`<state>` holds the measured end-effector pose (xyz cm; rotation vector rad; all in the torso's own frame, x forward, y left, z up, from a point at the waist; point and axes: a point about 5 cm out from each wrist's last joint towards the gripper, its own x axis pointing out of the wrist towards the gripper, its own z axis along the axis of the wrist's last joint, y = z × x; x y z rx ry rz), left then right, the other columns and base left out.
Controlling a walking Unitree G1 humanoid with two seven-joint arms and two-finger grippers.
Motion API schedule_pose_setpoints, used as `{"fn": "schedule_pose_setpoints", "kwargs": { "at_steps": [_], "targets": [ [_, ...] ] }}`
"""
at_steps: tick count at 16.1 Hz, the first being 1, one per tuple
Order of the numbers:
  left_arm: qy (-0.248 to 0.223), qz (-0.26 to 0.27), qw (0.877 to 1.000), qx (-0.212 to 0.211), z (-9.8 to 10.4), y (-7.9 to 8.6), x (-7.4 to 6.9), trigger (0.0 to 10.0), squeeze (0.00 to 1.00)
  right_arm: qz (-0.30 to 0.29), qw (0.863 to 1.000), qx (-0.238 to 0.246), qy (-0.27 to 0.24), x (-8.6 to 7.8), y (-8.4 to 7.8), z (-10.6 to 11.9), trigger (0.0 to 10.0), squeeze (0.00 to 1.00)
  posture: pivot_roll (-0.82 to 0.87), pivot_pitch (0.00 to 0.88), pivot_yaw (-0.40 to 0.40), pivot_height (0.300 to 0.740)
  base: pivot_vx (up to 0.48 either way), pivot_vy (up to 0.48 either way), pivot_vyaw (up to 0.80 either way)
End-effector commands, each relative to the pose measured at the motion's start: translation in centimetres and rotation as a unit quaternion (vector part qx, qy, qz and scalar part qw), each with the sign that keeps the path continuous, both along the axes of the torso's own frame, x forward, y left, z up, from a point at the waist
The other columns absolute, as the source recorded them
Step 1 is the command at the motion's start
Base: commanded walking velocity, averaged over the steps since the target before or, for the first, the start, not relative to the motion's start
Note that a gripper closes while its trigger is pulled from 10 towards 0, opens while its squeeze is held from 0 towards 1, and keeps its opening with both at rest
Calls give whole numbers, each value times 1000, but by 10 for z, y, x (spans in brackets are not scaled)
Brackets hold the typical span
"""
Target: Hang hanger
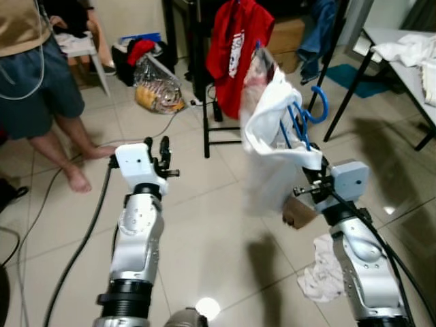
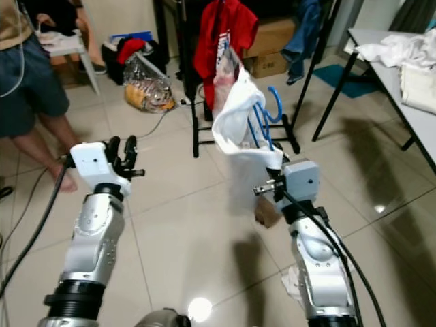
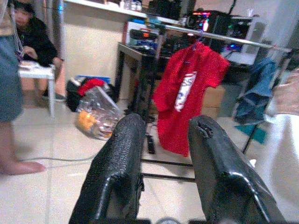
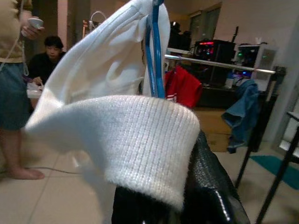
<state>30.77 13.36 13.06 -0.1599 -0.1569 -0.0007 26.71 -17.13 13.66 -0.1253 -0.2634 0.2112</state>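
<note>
A: Hangers counted? Where?
B: We log one blue hanger (image 1: 300, 121), inside one white garment (image 1: 276, 116), raised before the rack (image 1: 212, 102), clamped by our right gripper (image 1: 308, 178).
A: Left gripper (image 1: 163, 153)?
B: Fingers parted, holding nothing. One red shirt (image 1: 235, 41) hangs.

Head stereo downward; wrist cameras forward.

1 blue hanger (image 1: 300, 121), 1 white garment (image 1: 272, 116), 1 red shirt (image 1: 235, 41), 2 end effectors, 2 ppl.
</note>
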Motion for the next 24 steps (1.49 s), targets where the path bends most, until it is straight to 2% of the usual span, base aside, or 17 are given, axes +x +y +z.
{"fn": "schedule_pose_setpoints", "kwargs": {
  "at_steps": [1, 15, 24],
  "targets": [
    [0, -1, 1000, 8, 1, 1, 1, 10000, 0, 1, 1000, 9, -22, 0, 1, 8, 10000, 0, -19, 10, 16, 723, 0, 0, 0],
    [4, -4, 1000, 3, 0, 0, 1, 10000, 0, 3, 1000, 12, -21, 2, 3, 8, 10000, 0, -8, 10, 10, 723, 0, 0, 0],
    [0, -3, 1000, 1, 1, 1, 2, 10000, 0, 8, 1000, 13, -20, 3, 4, 8, 10000, 0, -5, 5, 9, 723, 294, 0, 0]
  ]
}}
